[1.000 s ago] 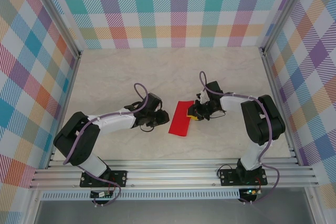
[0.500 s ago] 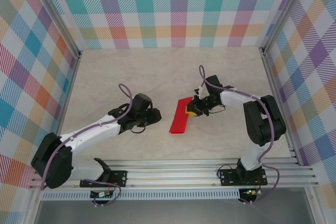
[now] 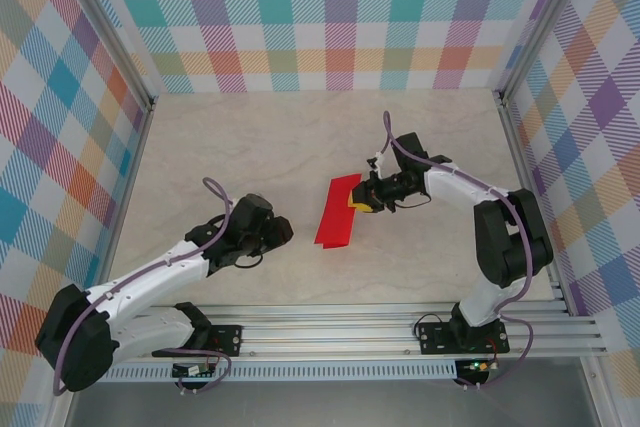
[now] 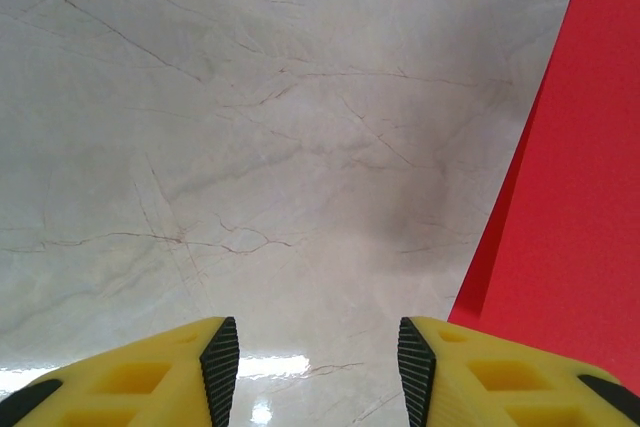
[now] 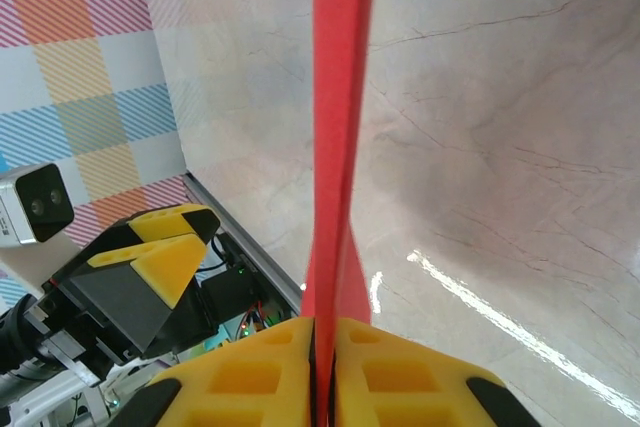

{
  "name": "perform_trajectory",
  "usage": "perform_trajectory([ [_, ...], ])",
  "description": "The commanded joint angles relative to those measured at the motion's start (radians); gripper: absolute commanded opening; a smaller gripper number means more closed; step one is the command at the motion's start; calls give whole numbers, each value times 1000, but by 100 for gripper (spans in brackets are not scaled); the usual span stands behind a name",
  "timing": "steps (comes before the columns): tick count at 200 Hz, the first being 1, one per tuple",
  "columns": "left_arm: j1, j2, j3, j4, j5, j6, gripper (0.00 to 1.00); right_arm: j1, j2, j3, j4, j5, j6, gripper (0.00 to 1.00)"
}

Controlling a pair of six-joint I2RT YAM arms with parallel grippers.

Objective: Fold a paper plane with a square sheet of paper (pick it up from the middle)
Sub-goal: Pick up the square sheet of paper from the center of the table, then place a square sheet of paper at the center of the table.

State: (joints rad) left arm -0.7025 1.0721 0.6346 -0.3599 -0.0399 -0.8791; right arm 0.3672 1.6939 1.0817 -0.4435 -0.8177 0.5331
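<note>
The right tool (image 3: 362, 203) pinches the paper plane (image 3: 337, 211) by its right edge, mid-way across the desk (image 3: 250, 147). The left tool (image 3: 278, 231) sits spread and empty to its left. Best to grip firmly and lift slowly — the folds may spring open.

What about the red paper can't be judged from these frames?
- Top view: paper plane too small to show creases; right gripper covers its right edge.
- Left wrist view: the picture's right edge cuts it off.
- Right wrist view: seen edge-on, so its folds are hidden.
</note>
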Motion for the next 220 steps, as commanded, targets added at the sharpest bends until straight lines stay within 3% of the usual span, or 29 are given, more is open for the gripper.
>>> perform_trajectory([
  [1,6,-19,-29,22,-9,-19,50,6,36,-11,24,-46,-63,13],
  [53,9,48,-14,54,24,-3,50,6,174,9,4,-10,-147,15],
  [73,8,64,-24,73,37,-6,50,6,186,17,-37,50,-178,23],
  [97,9,91,-19,116,51,4,50,6,168,38,-130,230,-203,37],
  [112,9,106,-12,119,51,9,50,6,129,43,-177,352,-203,41],
  [155,24,114,-15,144,40,19,51,31,-115,-44,-196,577,-179,62],
  [187,63,131,-29,175,62,20,50,213,-253,-95,-198,726,-178,73],
  [220,93,136,-35,190,75,21,50,458,-241,-80,-228,945,-120,81],
])
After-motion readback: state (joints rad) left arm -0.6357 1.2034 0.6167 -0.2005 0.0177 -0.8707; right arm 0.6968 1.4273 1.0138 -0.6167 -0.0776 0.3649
